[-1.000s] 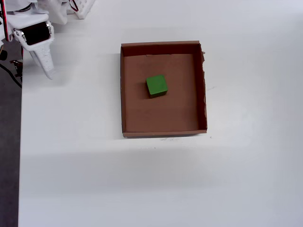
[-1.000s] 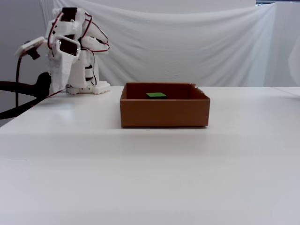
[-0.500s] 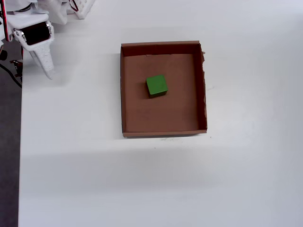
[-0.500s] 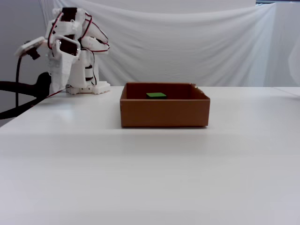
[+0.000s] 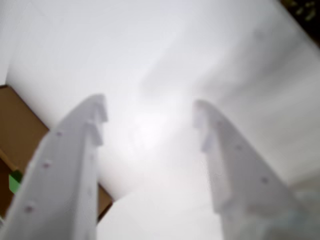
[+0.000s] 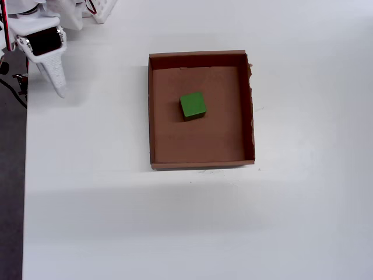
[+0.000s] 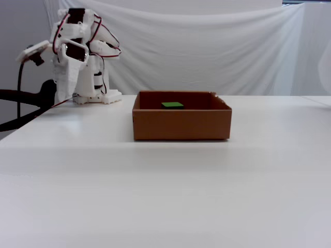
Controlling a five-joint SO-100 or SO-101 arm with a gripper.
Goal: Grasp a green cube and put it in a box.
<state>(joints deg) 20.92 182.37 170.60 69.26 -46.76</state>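
Observation:
The green cube [image 6: 192,105] lies inside the box [image 6: 150,111], a little above its middle in the overhead view. In the fixed view only the cube's top [image 7: 172,105] shows over the box's front wall [image 7: 181,124]. My gripper [image 5: 149,112] is open and empty, its two white fingers spread over bare white table. In the wrist view the box [image 5: 15,130] and a corner of the cube [image 5: 15,181] show at the left edge. In the overhead view the gripper [image 6: 58,87] hangs at the table's top left corner, far from the box.
The arm's base [image 7: 95,95] stands at the table's back left in the fixed view. The table's left edge [image 6: 25,175] borders dark floor. A black cable [image 7: 20,98] hangs off the left side. A white cloth [image 7: 207,46] covers the back.

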